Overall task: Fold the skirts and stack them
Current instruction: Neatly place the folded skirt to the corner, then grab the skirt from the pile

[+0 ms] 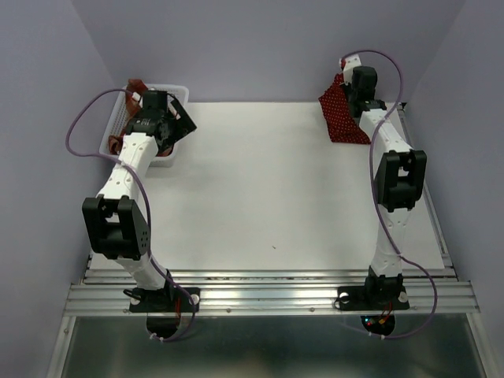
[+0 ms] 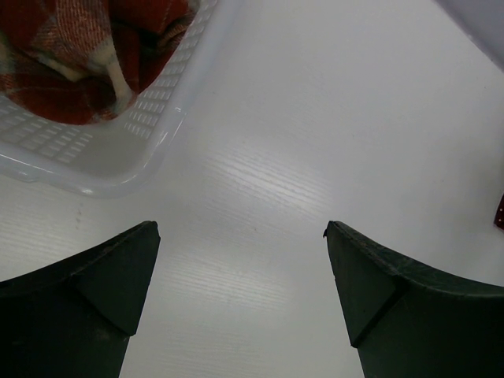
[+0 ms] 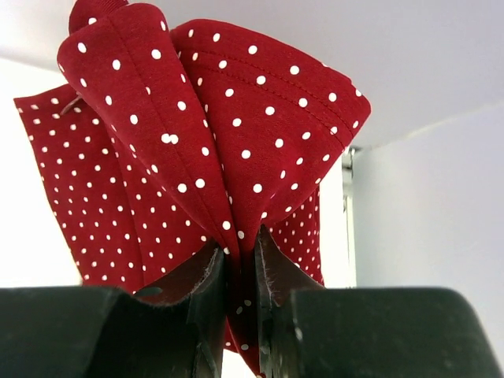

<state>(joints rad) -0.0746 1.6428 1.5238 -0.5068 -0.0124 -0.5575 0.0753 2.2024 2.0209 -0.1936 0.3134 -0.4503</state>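
A dark red polka-dot skirt (image 1: 340, 113) lies at the far right of the table, with part of it lifted. My right gripper (image 3: 240, 248) is shut on a bunched fold of this skirt (image 3: 205, 134); in the top view the gripper (image 1: 350, 88) is at the skirt's far edge. A red-and-cream plaid skirt (image 2: 71, 55) lies in the white mesh basket (image 2: 150, 118). My left gripper (image 2: 242, 236) is open and empty over bare table just right of the basket; it also shows in the top view (image 1: 179, 118). I see no second polka-dot skirt.
The white mesh basket (image 1: 169, 153) stands at the far left of the table. Lilac walls close in the back and both sides. A metal rail (image 1: 268, 295) runs along the near edge by the arm bases.
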